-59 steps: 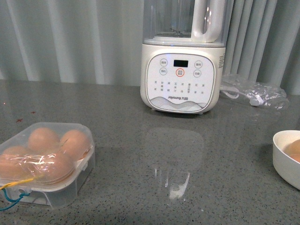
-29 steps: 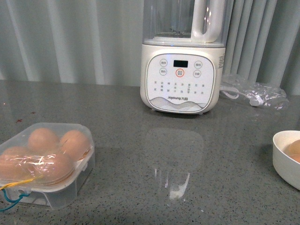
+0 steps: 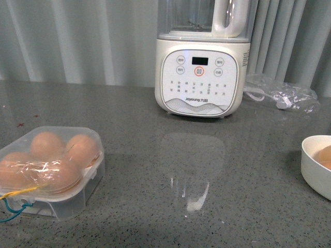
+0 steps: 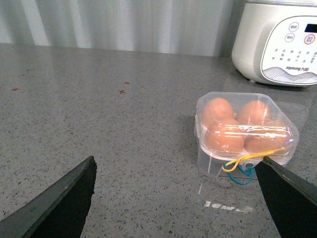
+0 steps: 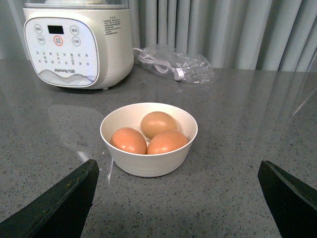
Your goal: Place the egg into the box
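Observation:
The clear plastic box (image 3: pixel 49 173) sits at the front left of the counter, lid shut over several brown eggs, a teal and yellow string at its front. It also shows in the left wrist view (image 4: pixel 245 134). My left gripper (image 4: pixel 176 198) is open and empty, short of the box and apart from it. Three brown eggs lie in a round white bowl (image 5: pixel 148 161) at the right; one egg (image 5: pixel 158 124) lies at its back. The bowl's edge shows in the front view (image 3: pixel 315 168). My right gripper (image 5: pixel 176 198) is open and empty, short of the bowl.
A white Joyoung blender (image 3: pixel 201 67) stands at the back centre of the grey counter (image 3: pixel 196 175). A clear plastic bag with a cord (image 3: pixel 282 93) lies to its right. Grey curtains hang behind.
The front view has shifted slightly, so everything sits a little higher in frame. Nothing on the counter has moved.

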